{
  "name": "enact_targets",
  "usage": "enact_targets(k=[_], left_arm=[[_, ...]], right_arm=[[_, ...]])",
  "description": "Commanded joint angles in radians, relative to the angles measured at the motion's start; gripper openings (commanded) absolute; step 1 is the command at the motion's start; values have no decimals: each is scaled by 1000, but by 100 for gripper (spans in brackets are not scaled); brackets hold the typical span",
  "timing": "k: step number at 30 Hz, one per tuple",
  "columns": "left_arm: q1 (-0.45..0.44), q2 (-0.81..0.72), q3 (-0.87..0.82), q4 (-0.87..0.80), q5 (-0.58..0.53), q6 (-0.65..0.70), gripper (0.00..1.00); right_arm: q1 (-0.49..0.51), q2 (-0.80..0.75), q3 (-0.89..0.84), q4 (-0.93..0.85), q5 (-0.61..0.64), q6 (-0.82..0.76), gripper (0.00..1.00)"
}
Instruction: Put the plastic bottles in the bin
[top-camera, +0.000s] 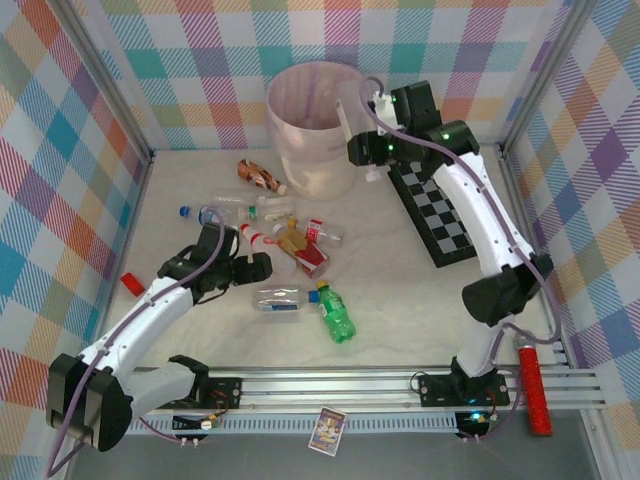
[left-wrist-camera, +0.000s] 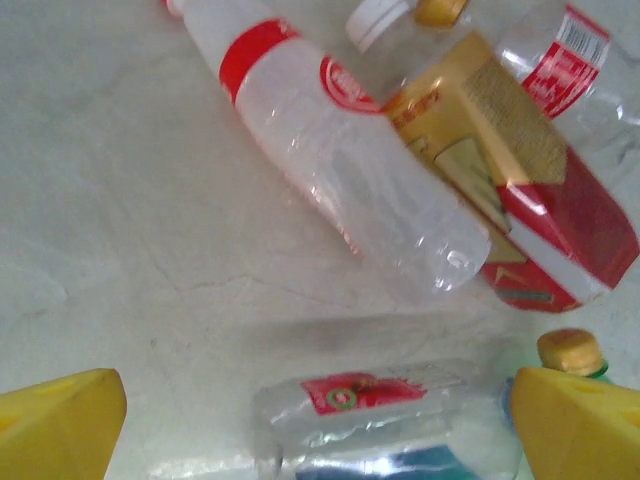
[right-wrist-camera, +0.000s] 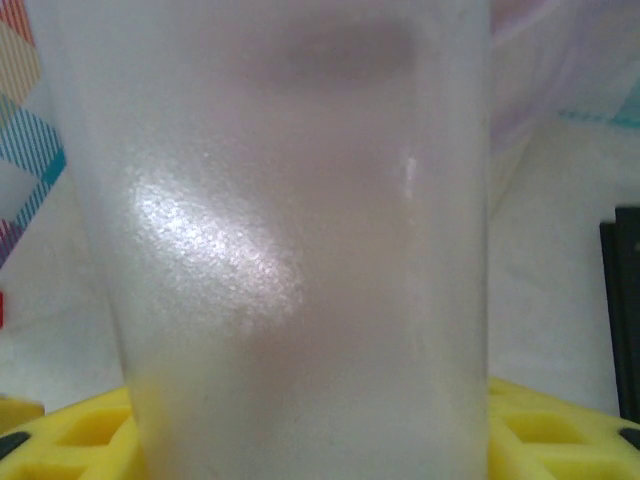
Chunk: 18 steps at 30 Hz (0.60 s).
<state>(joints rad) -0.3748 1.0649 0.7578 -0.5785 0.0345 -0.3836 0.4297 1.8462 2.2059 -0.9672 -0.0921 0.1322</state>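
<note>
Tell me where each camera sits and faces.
Top external: above and behind, looking down at table and bin; both arms show.
Left wrist: low over the table, facing a clear bottle between open left fingers.
Right wrist: beside the bin, facing a pale bottle the right fingers grip.
Shared: clear bottle, top and left wrist.

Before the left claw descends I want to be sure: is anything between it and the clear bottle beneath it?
Nothing visible does. The left claw is open, its fingertips either side of the clear red-labelled bottle. The green bottle's yellow cap sits close beside one fingertip, not between.
</note>
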Motion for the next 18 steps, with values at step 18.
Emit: enact_targets(k=[18], left_arm=[[-125, -73, 8, -207, -42, -72, 97]], right_arm=[[-42, 343, 389, 426, 26, 9, 46]])
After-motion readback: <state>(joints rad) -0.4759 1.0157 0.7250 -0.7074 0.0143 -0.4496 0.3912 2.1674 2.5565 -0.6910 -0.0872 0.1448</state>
